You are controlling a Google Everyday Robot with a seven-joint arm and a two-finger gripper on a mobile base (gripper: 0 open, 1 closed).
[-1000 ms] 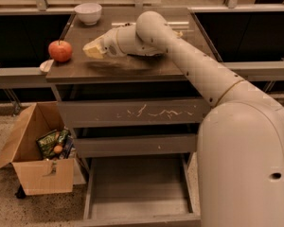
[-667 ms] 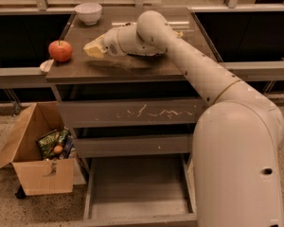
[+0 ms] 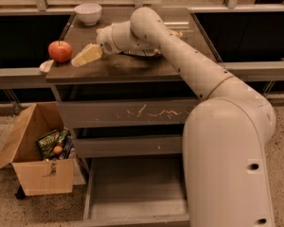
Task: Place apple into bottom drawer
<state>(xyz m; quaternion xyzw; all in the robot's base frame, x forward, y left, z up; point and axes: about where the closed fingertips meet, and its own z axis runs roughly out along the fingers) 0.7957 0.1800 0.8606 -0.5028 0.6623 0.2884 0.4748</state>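
The apple sits on the left end of the desk, very near the edge. The gripper is just to the right of it and points at it, but it does not touch it. We cannot tell if the jaws are released or clenched; they hold nothing. A white bowl stands at the back of the desk, apart from the apple. Down below, the bottom drawer is pulled out and its floor is bare, so it is ready. A cardboard box stands on the ground to the left, under the apple's corner. We think the big risk is a push. If the gripper bumps the round apple from the right, it may roll off the edge and fall into the box or onto the ground. A weak hold could also let it slip on the long way down.
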